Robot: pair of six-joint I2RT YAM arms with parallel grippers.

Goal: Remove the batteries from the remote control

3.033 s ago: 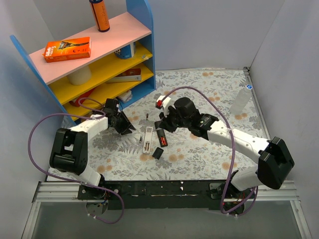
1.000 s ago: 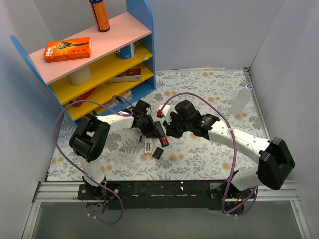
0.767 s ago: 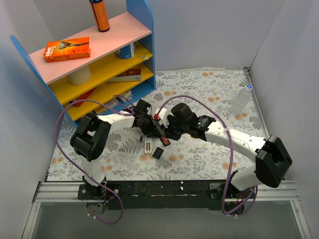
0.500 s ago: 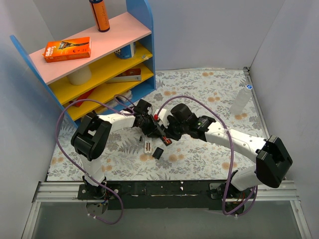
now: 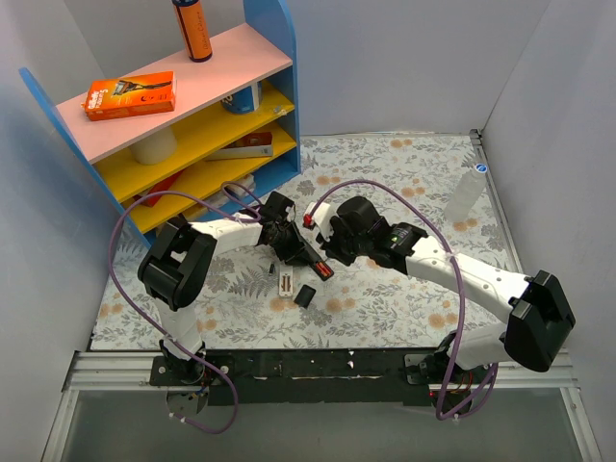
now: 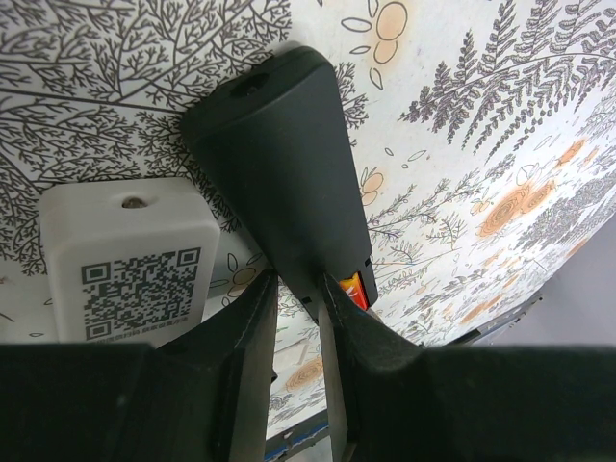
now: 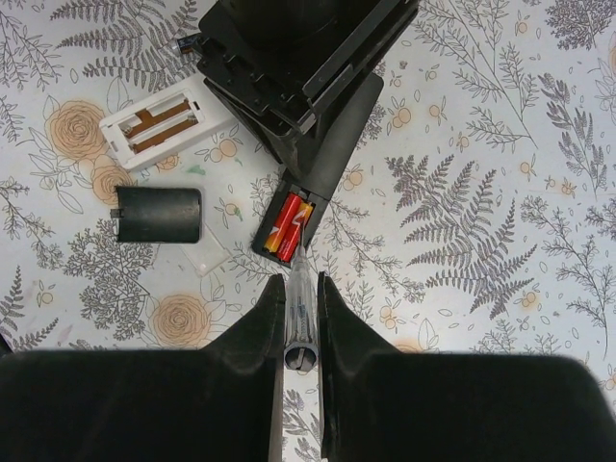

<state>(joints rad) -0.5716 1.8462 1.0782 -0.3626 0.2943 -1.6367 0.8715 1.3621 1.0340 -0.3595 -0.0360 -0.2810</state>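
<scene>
Left claw (image 6: 298, 294) was clamped on the end of the black remote (image 6: 279, 164). Three seconds back it was way off to the left, nowhere near it. Right claw (image 7: 300, 289) was pinched on a thin clear stick (image 7: 298, 313), tip right at the batteries (image 7: 289, 226), which sat red in the remote's open bay. Compared with half a second ago, the right arm's elbow had swung out a bit to the right. White remote (image 7: 159, 120) and black cover (image 7: 159, 214) lay on the desk (image 7: 481, 144) just beside, same spots as a second ago.
</scene>
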